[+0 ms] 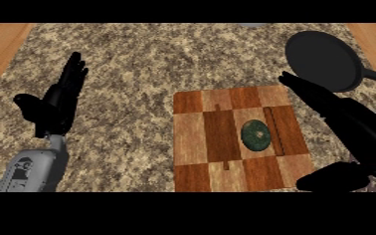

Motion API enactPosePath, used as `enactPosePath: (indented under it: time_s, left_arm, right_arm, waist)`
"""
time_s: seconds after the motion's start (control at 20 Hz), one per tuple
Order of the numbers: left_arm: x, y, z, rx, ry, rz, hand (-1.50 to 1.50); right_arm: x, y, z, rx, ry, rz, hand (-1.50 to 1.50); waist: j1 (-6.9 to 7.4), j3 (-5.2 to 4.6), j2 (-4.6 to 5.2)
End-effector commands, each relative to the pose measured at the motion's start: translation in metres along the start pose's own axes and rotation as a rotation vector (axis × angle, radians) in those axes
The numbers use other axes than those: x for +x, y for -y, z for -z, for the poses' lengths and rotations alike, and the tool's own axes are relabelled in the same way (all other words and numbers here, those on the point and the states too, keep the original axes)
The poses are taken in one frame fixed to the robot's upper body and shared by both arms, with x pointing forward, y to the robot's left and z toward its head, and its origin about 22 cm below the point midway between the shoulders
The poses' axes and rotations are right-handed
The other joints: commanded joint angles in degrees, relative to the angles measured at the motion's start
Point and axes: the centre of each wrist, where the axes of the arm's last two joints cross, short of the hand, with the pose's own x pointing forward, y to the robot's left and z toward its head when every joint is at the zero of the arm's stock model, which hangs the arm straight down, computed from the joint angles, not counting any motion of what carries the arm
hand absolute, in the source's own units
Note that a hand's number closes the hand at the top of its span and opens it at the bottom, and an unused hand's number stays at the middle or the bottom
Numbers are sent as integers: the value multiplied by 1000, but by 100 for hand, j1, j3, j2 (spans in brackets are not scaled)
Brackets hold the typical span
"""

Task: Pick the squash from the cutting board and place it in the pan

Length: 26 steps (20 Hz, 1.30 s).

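Your left hand (55, 103) rests open, fingers up, well left of the cutting board (220, 139); your right hand (336, 115) is open, fingers straight, at its right edge.

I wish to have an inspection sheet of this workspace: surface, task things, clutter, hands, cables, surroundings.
Surface: speckled stone counter.
Job's things: green squash lies on the chequered cutting board; black pan stands beyond the board's right corner, nothing in it.
Clutter: small grey thing at the far edge, cut off, cannot tell what.
Hands: left hand open, resting at left; right hand open, over the board's right edge, holding nothing.
Cables: nothing seen.
Surroundings: wooden strips at both upper corners.
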Motion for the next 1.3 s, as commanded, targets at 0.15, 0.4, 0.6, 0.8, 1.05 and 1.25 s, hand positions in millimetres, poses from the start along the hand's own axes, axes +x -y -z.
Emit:
enactPosePath:
  time_s: [0.15,0.4,0.6,0.8,1.05,1.25]
  left_arm:
    - [-3,-6,4,6,8,-9,0]
    - [-7,-9,-6,-3,-7,-1,0]
    - [7,-7,-1,-2,8,7,0]
    - [25,-9,4,-11,3,-7,0]
    - [-10,3,4,3,21,3,0]
    - [-4,11,7,-4,8,-1,0]
  right_arm:
    - [-11,-30,10,56,-72,-38,-150]
    - [-22,-8,38,119,-52,-31,-150]
    - [-31,-43,39,189,-42,-46,-150]
    - [-28,-61,54,183,-55,-85,-150]
    - [-17,-69,53,226,-102,-174,-150]
    - [-17,-73,60,240,-146,-260,-150]
  waist:
    - [-11,2,1]
    - [16,1,2]
    - [6,3,-1]
    - [22,3,1]
    - [2,0,5]
    - [-6,1,4]
